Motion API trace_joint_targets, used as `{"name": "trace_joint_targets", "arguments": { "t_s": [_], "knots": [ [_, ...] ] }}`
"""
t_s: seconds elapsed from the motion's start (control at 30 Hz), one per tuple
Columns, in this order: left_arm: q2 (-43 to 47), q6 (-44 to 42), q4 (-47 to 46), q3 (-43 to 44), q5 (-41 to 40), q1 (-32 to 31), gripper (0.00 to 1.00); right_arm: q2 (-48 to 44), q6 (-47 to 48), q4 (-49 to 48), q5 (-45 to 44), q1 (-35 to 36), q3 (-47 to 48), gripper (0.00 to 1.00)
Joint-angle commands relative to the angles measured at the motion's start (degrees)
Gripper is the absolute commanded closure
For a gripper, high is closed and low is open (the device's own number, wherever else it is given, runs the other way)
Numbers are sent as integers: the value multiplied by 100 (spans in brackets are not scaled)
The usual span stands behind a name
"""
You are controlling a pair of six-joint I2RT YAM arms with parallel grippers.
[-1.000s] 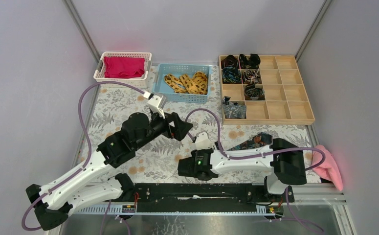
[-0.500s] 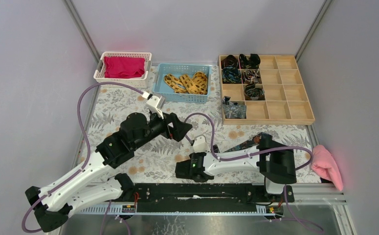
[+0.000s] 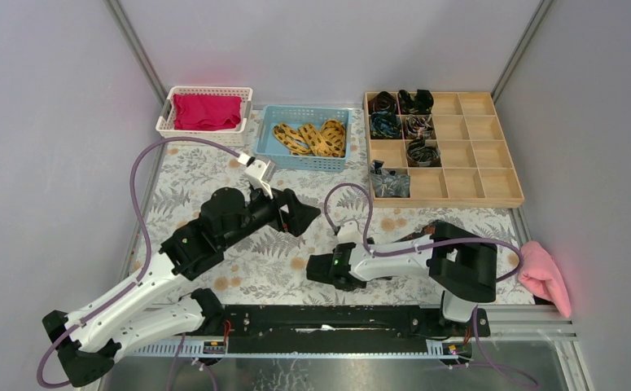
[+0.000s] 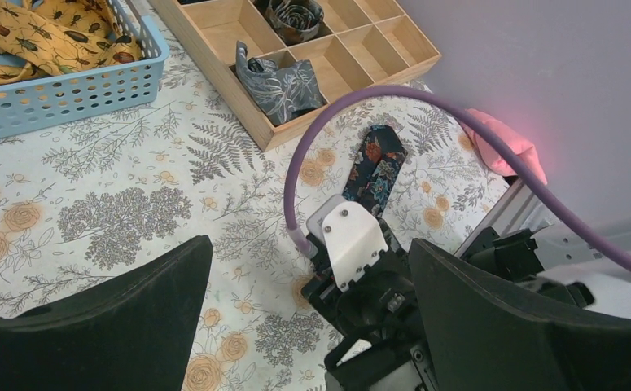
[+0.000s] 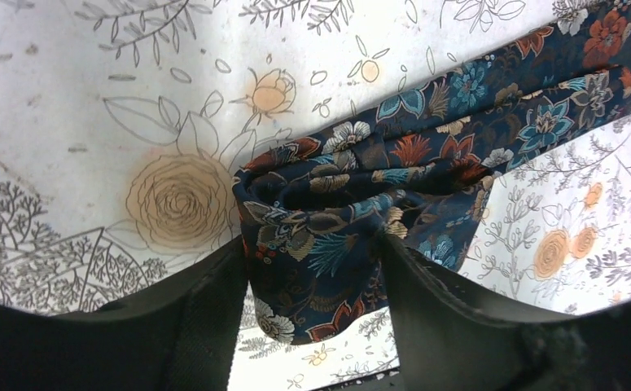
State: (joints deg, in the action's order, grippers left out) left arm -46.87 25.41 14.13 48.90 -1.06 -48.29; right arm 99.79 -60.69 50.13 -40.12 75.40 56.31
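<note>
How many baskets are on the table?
2. A white basket holding red cloth sits at the far left. A blue basket of yellow ties is beside it, left of the wooden tray. None seems hidden.

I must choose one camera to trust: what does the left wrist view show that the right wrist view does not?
Only the left wrist view shows the light blue plastic basket of yellow patterned ties, the wooden compartment tray, the pink cloth, the purple cable and the open left pincer. Only the right wrist view shows the right pincer closing on the folded end of the dark blue floral fabric necktie. Both show that necktie on the flower-printed tablecloth.
</note>
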Motion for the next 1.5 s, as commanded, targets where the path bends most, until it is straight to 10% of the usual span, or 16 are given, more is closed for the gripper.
{"name": "trace_joint_targets", "arguments": {
  "t_s": [0.0,0.63,1.13,1.47],
  "knots": [
    [13,24,-165,-60,80,57,1,62,156,-696,476,-288,-339,37],
    [-38,110,-694,-899,-283,67,1,-397,1145,-2289,1423,-729,-571,83],
    [1470,626,-233,-1636,-2196,48,2,339,2974,-3600,2117,-736,647,86],
    [1268,363,-267,-1574,-2014,12,2,-46,3004,-4887,3199,-1172,199,86]
  ]
}}
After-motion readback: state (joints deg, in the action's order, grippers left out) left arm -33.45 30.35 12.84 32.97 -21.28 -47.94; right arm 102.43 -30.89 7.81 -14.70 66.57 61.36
